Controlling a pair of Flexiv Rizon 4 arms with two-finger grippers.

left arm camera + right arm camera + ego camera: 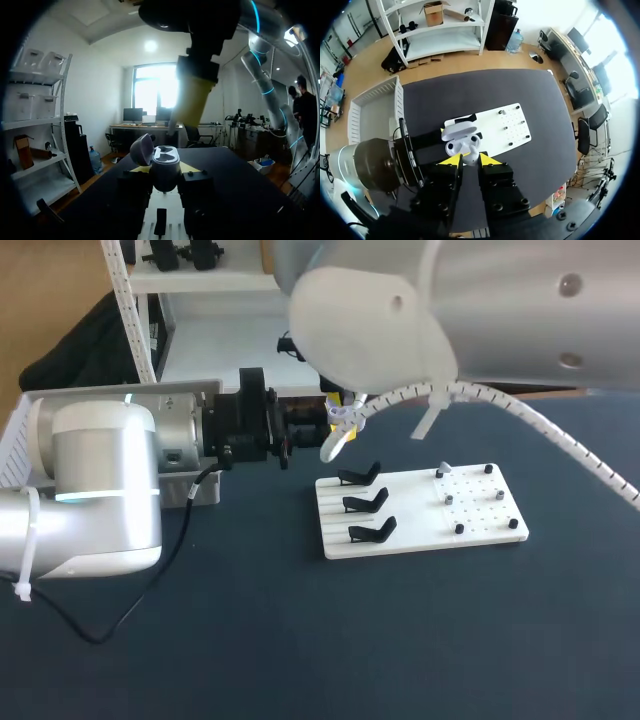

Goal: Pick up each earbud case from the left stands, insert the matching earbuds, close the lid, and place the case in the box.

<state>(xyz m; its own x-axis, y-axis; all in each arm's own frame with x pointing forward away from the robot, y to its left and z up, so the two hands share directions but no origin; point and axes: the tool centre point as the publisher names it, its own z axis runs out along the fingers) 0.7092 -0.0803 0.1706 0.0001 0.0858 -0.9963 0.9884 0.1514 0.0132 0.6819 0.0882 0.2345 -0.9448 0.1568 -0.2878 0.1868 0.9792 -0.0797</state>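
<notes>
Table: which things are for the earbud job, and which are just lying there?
For the job: case, lid open, held in left gripper; right gripper above it; stands; board; box.
Just lying there: nothing.

Smooth, glossy plastic on the earbud case (461,142); matt dark tabletop (300,640) (cloth-like, seemingly); matt white plastic board (410,502).

Head looks down; wrist cameras closely share the case (165,172).
</notes>
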